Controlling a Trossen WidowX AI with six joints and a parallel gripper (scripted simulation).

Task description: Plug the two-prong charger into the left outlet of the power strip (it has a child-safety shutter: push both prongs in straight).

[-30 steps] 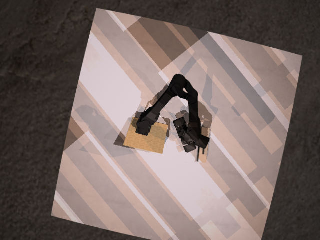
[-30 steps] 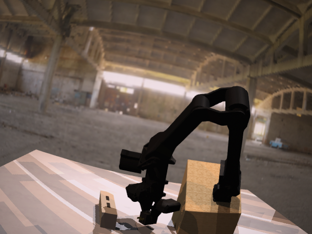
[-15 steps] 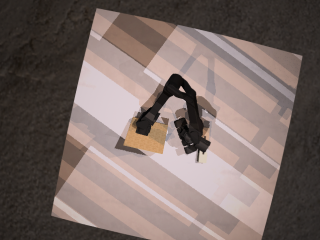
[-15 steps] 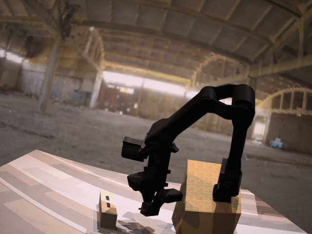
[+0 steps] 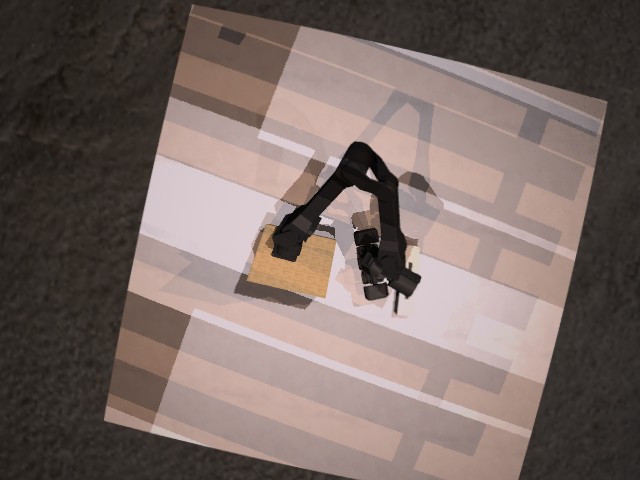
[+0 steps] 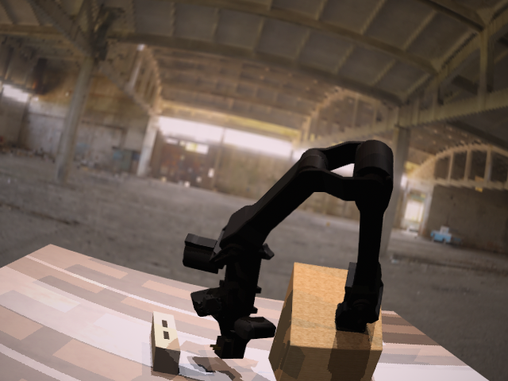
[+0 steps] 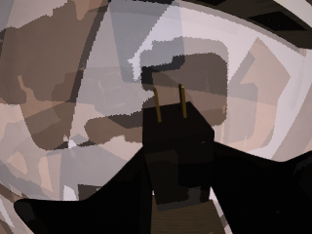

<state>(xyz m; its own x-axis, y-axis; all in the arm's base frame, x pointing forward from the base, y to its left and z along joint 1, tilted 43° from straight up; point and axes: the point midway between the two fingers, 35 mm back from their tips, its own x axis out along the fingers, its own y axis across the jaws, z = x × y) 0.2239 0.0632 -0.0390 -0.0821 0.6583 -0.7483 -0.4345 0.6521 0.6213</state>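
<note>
"Wrist view: where's the black two-prong charger [image 6: 229,347] [image 7: 178,132]?"

"Clamped in the partly open black pincer [image 5: 373,268] [image 6: 232,348] [image 7: 174,148], brass prongs [image 7: 171,103] out, near the cream power strip [image 5: 414,255] [image 6: 165,360] [image 7: 280,24]."

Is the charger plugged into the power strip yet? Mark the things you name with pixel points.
No, both prongs [image 7: 182,101] stick out bare from the charger [image 7: 177,124] in the pincer [image 7: 174,148].

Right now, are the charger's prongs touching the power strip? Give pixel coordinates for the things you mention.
Apart: the exterior view shows table between the prongs [image 6: 213,347] [image 7: 182,101] and the power strip [image 6: 165,356] [image 5: 414,255].
</note>
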